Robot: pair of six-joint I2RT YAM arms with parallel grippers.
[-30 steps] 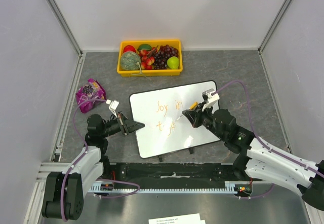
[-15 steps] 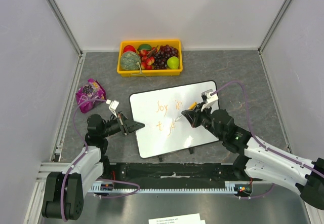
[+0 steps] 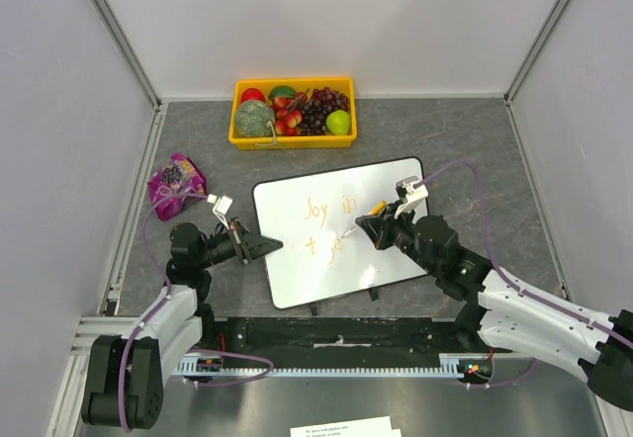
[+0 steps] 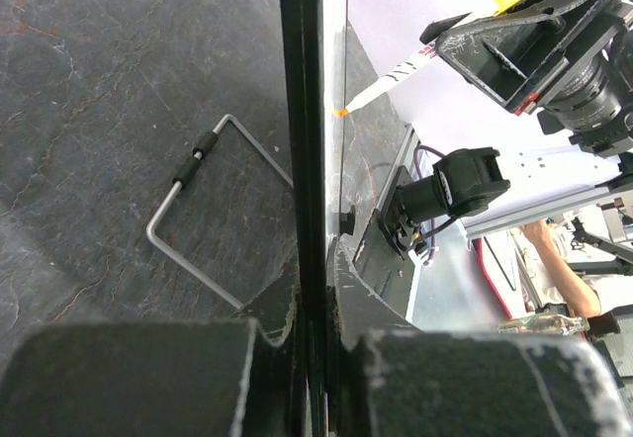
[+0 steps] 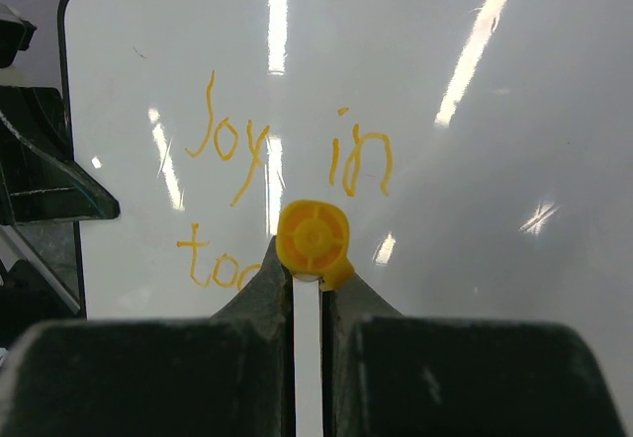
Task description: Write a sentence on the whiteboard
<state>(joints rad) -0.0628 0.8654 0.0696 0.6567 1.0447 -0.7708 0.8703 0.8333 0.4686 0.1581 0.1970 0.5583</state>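
Observation:
The whiteboard [image 3: 331,229] lies propped on the dark table, glossy white with a thin black frame; it fills the right wrist view [image 5: 495,160]. Orange lettering [image 5: 287,150] on it reads "Joy in" with "toge" begun on the line below. My right gripper [image 3: 368,221] is shut on a white marker with a yellow end cap [image 5: 314,240], its tip on the board at the second line [image 3: 343,237]. My left gripper [image 3: 265,246] is shut on the board's left edge [image 4: 309,160], seen edge-on in the left wrist view.
A yellow tray [image 3: 293,136] of fruit stands at the back of the table. A purple packet [image 3: 175,184] lies at the left. The board's wire stand [image 4: 198,210] rests on the table beneath it. Grey walls close in the sides and back.
My right gripper with the marker has shifted slightly on the second line, and the lettering there has grown a little. My left arm has not moved.

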